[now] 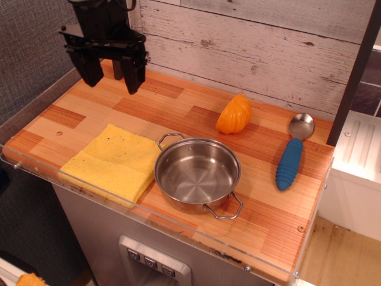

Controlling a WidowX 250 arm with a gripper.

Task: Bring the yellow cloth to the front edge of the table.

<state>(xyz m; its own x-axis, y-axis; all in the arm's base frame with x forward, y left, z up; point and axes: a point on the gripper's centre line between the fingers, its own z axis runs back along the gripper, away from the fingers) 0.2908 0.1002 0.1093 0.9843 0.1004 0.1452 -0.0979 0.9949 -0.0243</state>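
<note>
One view only. Little seems left to go wrong: the yellow cloth (113,162) lies flat at the front edge of the table (65,116), its near side against the clear rim and its right side just beside the steel pot (197,173). The gripper (110,74) hangs high near the back wall, fingers spread and empty. A careless descent could snag the cloth or nudge the pot. An orange object (234,114) and a blue-handled spoon (293,155) lie on the wood strips before a whitewashed plank wall (256,42).

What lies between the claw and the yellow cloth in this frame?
Nothing: in the observation.image view only bare table wood separates the open claw, raised near the back wall, from the yellow cloth at the front edge.
</note>
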